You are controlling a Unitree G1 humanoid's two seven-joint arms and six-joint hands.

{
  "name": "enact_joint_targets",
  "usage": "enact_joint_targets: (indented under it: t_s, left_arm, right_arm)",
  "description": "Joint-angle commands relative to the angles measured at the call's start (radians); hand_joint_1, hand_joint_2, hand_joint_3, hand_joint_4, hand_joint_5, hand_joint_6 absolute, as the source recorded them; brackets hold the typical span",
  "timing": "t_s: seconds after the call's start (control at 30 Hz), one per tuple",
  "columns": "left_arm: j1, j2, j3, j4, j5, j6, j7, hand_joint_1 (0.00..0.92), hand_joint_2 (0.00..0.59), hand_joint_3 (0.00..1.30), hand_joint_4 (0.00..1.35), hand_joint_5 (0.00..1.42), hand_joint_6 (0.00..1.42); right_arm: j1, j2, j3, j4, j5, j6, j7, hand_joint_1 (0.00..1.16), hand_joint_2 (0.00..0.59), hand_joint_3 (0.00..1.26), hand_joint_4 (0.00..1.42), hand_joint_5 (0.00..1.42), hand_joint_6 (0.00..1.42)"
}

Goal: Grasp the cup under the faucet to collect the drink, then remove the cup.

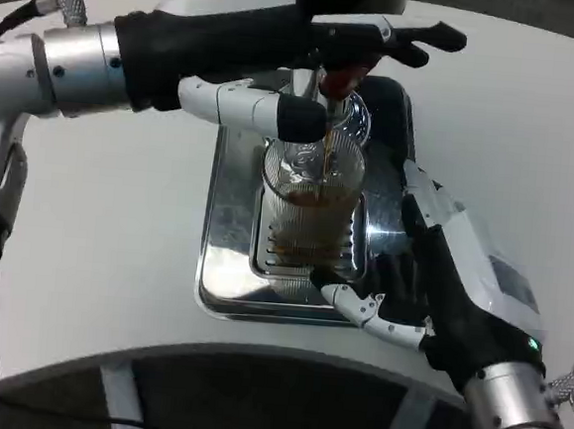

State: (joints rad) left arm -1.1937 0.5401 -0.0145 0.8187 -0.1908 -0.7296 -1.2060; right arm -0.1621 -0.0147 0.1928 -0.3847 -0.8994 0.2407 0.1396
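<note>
- The clear ribbed glass cup (311, 202) stands on the slotted grille of the shiny metal drip tray (226, 259), directly under the dark faucet spout (340, 78), with a thin brown stream falling into it; brown drink fills roughly its lower half.
- Risk: pulling the cup away while the stream runs would probably spill drink onto the tray; waiting too long could overfill it.
- Risk: a loose hold on smooth glass may let the heavier, filling cup slip or tip.
- The right hand (431, 276) is beside the cup's right side, its fingers (369, 310) spread open near the base, not holding it yet.
- The left hand (320, 48) reaches over the faucet top, apparently pressing its lever; fingers extended, holding nothing.
</note>
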Motion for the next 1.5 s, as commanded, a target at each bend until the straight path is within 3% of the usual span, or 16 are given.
enact_joint_targets:
  t_s: [0.03,0.57,1.5]
  left_arm:
    - [0.031,0.014,-0.009,0.003,0.013,-0.008,-0.015,0.000,0.028,0.09,0.00,0.06,0.00]
    - [0.034,0.015,-0.007,0.006,0.015,-0.011,-0.005,0.000,0.029,0.10,0.00,0.07,0.00]
    - [0.038,0.021,0.000,-0.001,0.007,-0.012,-0.004,0.000,0.033,0.10,0.00,0.07,0.01]
  right_arm:
    - [-0.037,-0.002,0.018,0.040,0.020,0.024,-0.016,0.56,0.221,0.00,0.00,0.00,0.00]
    - [-0.159,0.007,0.057,0.153,0.079,0.062,-0.055,0.54,0.217,0.00,0.00,0.00,0.00]
    - [-0.231,-0.003,0.071,0.245,0.160,0.085,-0.120,0.54,0.208,0.00,0.00,0.00,0.00]
